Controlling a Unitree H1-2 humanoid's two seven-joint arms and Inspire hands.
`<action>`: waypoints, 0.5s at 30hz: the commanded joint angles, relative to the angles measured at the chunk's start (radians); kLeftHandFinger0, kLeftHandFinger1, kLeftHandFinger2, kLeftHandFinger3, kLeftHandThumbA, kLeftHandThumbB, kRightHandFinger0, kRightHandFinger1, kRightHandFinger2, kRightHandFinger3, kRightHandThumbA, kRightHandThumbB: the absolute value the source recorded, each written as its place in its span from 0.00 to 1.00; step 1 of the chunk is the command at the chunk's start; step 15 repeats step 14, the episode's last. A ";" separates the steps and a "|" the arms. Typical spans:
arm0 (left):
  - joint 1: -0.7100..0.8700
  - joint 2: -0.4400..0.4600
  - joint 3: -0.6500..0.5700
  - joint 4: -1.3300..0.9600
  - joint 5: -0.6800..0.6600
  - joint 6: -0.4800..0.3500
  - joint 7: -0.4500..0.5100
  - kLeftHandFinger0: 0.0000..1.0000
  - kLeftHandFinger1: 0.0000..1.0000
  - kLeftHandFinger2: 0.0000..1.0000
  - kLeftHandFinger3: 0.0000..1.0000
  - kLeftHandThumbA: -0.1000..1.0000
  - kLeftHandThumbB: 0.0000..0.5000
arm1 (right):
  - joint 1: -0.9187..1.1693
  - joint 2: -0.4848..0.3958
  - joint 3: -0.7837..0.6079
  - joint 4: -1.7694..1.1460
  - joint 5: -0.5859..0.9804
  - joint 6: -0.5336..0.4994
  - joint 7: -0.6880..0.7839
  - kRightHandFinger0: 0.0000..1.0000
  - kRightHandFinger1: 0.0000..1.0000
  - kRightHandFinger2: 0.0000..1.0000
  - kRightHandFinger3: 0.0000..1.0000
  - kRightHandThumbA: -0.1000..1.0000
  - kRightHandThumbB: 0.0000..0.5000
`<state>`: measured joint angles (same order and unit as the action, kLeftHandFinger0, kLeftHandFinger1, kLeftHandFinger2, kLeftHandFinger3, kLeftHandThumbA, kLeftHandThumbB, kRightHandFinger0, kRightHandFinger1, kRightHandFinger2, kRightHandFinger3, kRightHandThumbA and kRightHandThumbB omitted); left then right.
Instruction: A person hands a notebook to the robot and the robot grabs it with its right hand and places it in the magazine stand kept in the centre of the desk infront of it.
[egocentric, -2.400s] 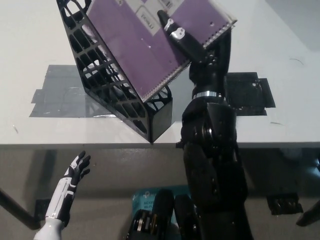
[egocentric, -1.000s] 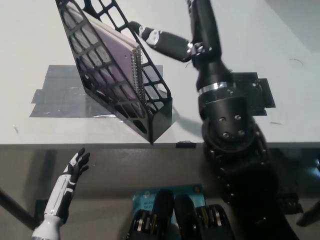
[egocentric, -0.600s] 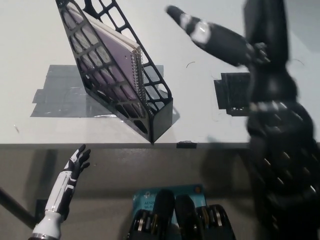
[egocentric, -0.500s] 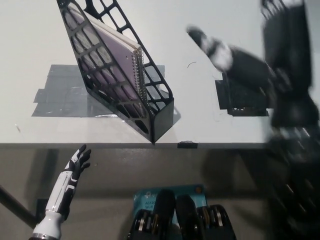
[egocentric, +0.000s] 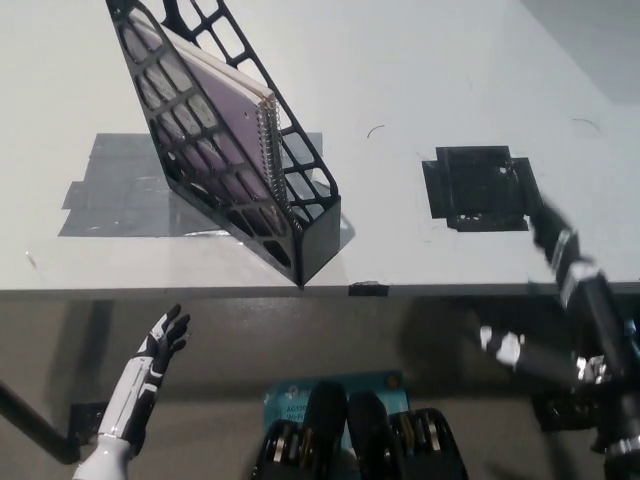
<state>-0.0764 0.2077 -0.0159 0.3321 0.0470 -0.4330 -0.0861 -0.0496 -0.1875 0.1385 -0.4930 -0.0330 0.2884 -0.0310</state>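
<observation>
The black lattice magazine stand (egocentric: 312, 232) stands tilted on the white desk (egocentric: 400, 90), left of centre. Inside it, leaning against its left wall, is the purple spiral notebook (egocentric: 262, 125). Nothing touches either one. My black right hand (egocentric: 578, 305) is low at the right, at and below the desk's front edge, far from the stand. It is blurred, its fingers are spread, and it holds nothing. My white left hand (egocentric: 152, 372) rests at the lower left below the desk edge, open with its fingers apart.
A grey tape patch (egocentric: 105, 190) lies under and left of the stand. A black tape square (egocentric: 478, 186) marks the desk to the right. A teal object (egocentric: 295, 392) sits on the floor below the desk's front edge.
My right hand let go of the notebook, which dropped fully into the stand. The arm then swung right and down, from above the stand to below the desk edge. The left hand barely moved.
</observation>
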 joint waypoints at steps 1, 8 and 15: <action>0.006 0.009 -0.015 0.004 -0.001 -0.037 -0.020 1.00 1.00 1.00 1.00 1.00 1.00 | 0.082 0.009 -0.011 0.162 0.071 -0.173 0.063 1.00 1.00 1.00 1.00 0.93 0.32; 0.017 0.013 -0.030 0.003 -0.005 -0.037 -0.025 1.00 1.00 1.00 1.00 1.00 1.00 | 0.067 0.028 0.002 0.331 0.060 -0.185 0.090 1.00 1.00 1.00 1.00 0.97 0.21; 0.028 0.014 -0.034 -0.007 0.002 -0.037 -0.020 1.00 1.00 1.00 1.00 1.00 1.00 | 0.045 0.016 0.022 0.380 0.037 -0.153 0.117 1.00 1.00 1.00 1.00 0.98 0.19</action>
